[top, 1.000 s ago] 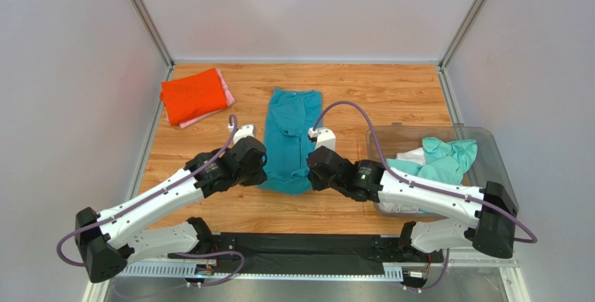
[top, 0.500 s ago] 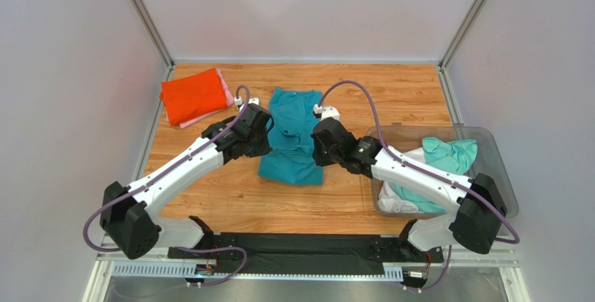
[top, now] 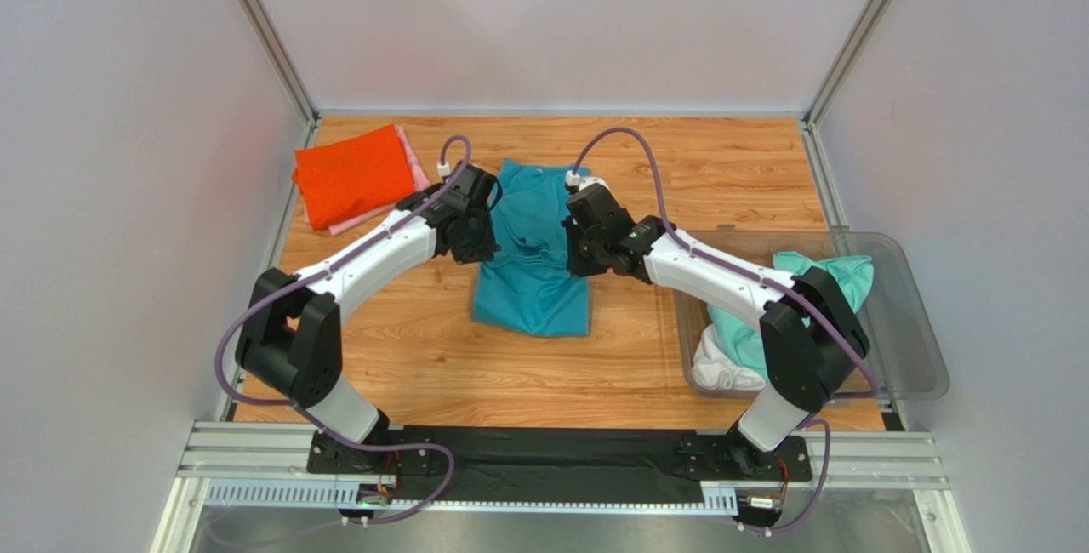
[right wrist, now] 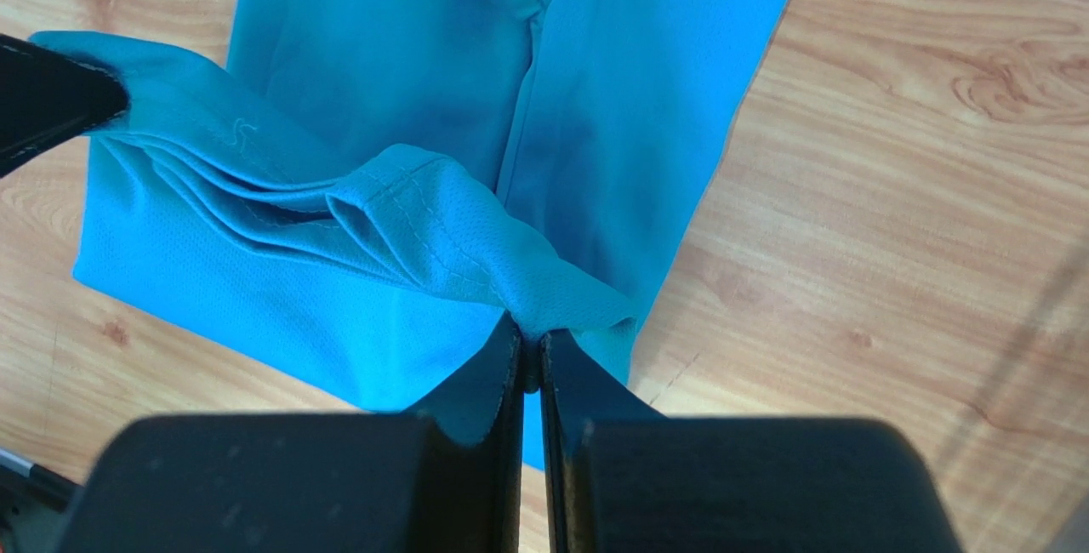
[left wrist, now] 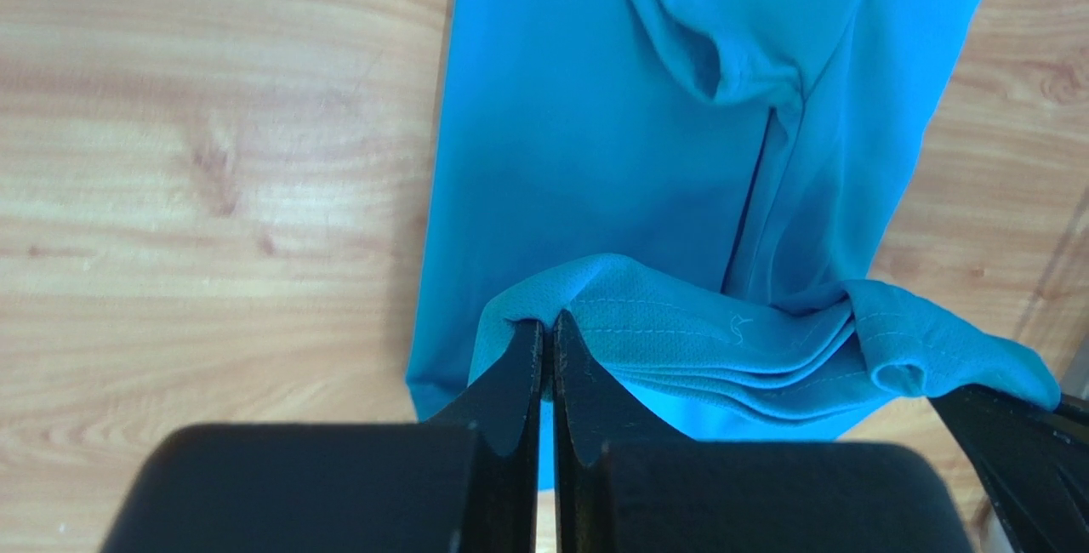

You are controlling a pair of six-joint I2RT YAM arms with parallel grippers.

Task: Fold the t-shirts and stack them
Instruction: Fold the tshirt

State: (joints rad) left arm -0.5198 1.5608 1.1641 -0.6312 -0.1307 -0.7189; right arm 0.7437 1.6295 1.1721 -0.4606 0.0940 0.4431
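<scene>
While left tool (left wrist: 550, 334) and right tool (right wrist: 531, 339) pinch it, teal t-shirt (top: 531, 298) sags.

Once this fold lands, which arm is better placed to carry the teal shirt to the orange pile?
Probably left: left gripper, pinching the teal shirt, sits nearer the orange pile; right gripper is across the shirt.

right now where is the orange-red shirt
In the top view the orange-red shirt lies folded at the far left of the table, on a pink shirt, left of the left gripper.
</scene>
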